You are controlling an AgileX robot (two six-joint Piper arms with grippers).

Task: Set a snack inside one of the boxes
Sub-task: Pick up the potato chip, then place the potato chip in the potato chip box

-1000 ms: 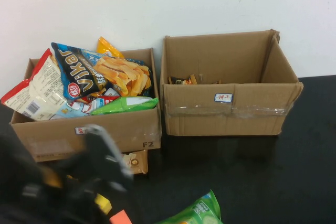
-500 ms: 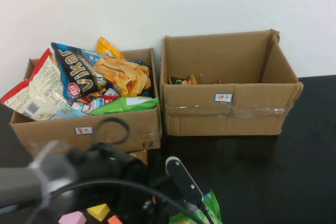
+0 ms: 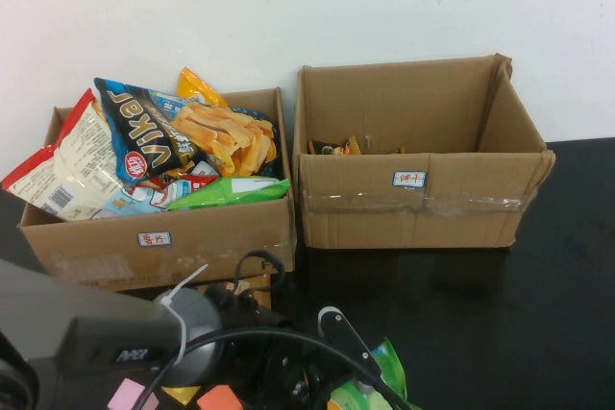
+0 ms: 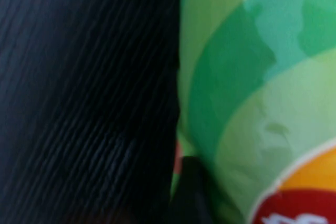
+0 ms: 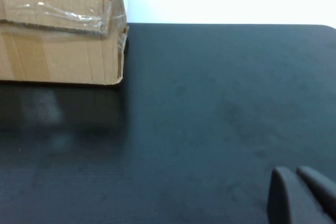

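Two brown cardboard boxes (image 3: 159,237) (image 3: 423,204) on black table (image 3: 538,314), white wall behind | left gripper (image 3: 346,372) at green snack bag (image 3: 380,386), jaws apparently straddling it | right gripper (image 5: 302,195) well above table, fingers together, empty.

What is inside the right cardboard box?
Inside the right box only small dark snack packets show at its back left; its front wall hides the floor. The left gripper is at the green bag.

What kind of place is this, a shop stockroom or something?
Probably a lab test bench: a bare black table against a white wall, two labelled boxes, the left pincer over a green snack bag; the right pincer idle.
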